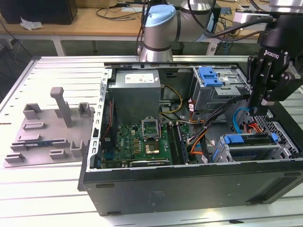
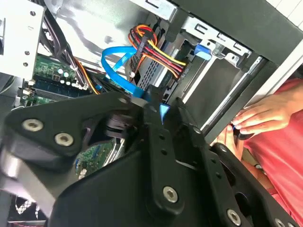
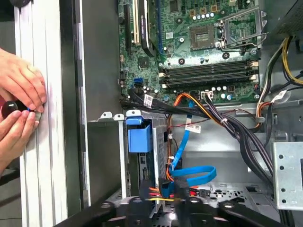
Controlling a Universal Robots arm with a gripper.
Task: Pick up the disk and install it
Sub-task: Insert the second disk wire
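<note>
Gripper (image 1: 262,109) low inside the open PC case (image 1: 189,189), above the drive cage at the case's front corner; fingers (image 2: 158,142) look near closed around a blue cable connector, can't tell for sure. The disk (image 1: 246,147) sits in the lower drive bay, blue carrier frame (image 3: 139,135) facing out. Blue SATA cable (image 3: 189,175) loops beside it. Person's hands (image 3: 19,104) rest on the table rail outside the case. No readable labels

The exterior view looks down from off my arm onto the open computer case (image 1: 189,184); both wrist views peer closely inside it.
</note>
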